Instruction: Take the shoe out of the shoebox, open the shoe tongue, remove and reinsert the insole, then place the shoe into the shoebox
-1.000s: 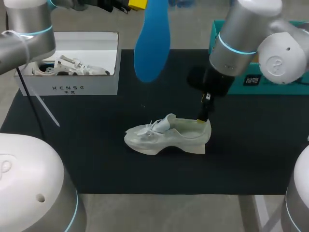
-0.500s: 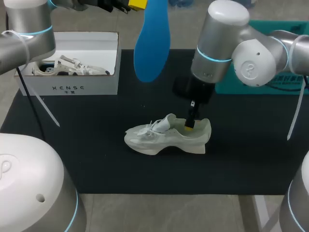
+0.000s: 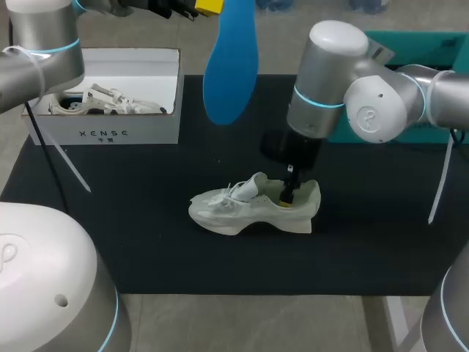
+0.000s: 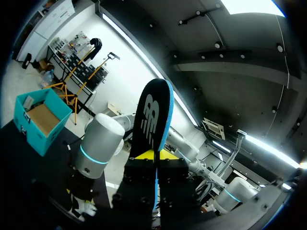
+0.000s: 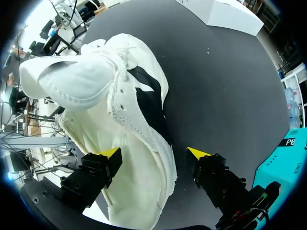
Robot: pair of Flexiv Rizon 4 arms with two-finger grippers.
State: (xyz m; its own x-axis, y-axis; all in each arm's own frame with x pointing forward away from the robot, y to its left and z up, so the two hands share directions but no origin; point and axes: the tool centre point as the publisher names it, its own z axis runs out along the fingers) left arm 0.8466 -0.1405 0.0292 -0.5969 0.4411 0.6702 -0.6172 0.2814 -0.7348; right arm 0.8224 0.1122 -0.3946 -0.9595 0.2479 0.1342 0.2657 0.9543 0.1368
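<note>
On black mat (image 3: 146, 242), shoe (image 3: 253, 209) toe leftward.

Dark lettering on shoebox (image 3: 146, 133) front wall, pale logo on insole (image 4: 151, 120) top face, likely brand marks

My right arm (image 3: 330, 81) closes off the shoe (image 3: 242, 209) from the far right, with the right gripper (image 3: 288, 196) straddling the heel collar. The insole (image 3: 231, 62) hangs high over the mat's (image 3: 146, 249) far middle (well above the shoe). The shoebox (image 3: 110, 133) blocks the far left. I find open mat at the toe and along the shoe's near side.
</note>
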